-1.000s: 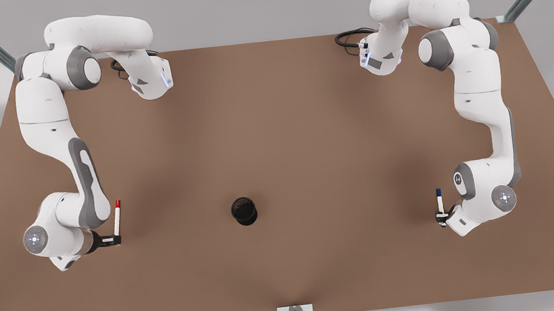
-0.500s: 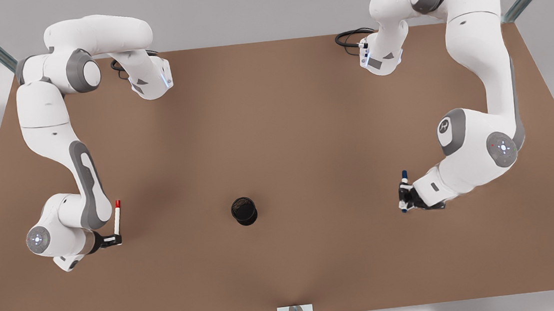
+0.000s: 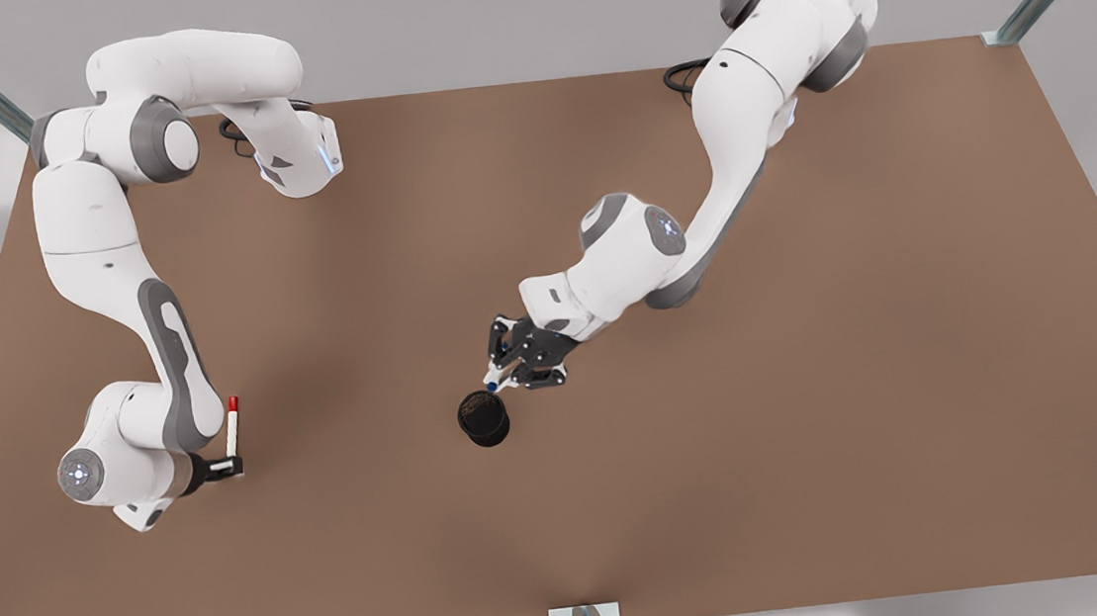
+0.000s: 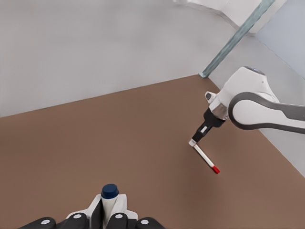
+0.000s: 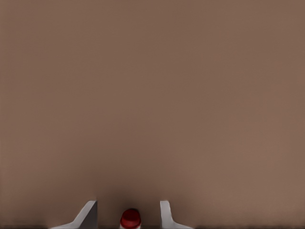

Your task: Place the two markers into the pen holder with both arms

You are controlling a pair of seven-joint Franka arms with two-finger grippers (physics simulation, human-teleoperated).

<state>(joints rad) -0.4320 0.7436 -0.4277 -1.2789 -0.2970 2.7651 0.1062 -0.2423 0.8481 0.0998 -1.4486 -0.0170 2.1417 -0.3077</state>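
brown tabletop (image 3: 684, 495) carries the whole scene, with grey walls beyond it. from my remote station, nearest the front view's lower edge i read the pen holder (image 3: 484, 418), a small black cup standing upright near the table's middle. just beside its mouth, toward the far side, the left gripper (image 3: 506, 361) is clamped on the blue marker (image 3: 495, 380), whose blue end sits right at the holder's rim; the left wrist view confirms the fingers closed around the white barrel below the blue cap. at the front view's left, well apart from the holder, the right gripper (image 3: 228, 466) grips the red marker (image 3: 232, 425) by its lower end, red cap pointing toward the far edge. the right wrist view shows two fingers flanking the red end.
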